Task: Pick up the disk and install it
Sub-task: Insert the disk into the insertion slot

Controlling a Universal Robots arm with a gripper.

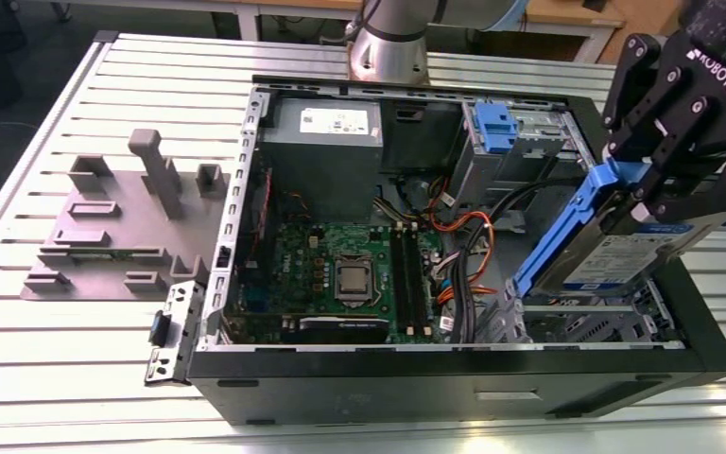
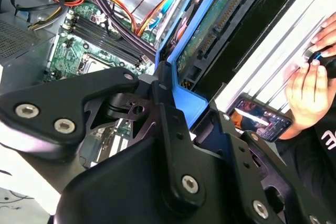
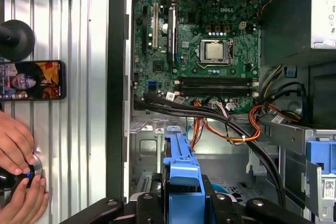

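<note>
As the end effector [image 1: 676, 201] grips the disk [image 1: 609, 262] — hands [image 3: 14, 142] rest nearby.

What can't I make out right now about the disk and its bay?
1. Exterior view: the disk, held by the gripper, covers part of the drive cage below it, so the slot is unclear.
2. First wrist view: the disk is edge-on; its label face is turned away.
3. Second wrist view: the picture's edge cuts off what the person's hand is touching.
</note>
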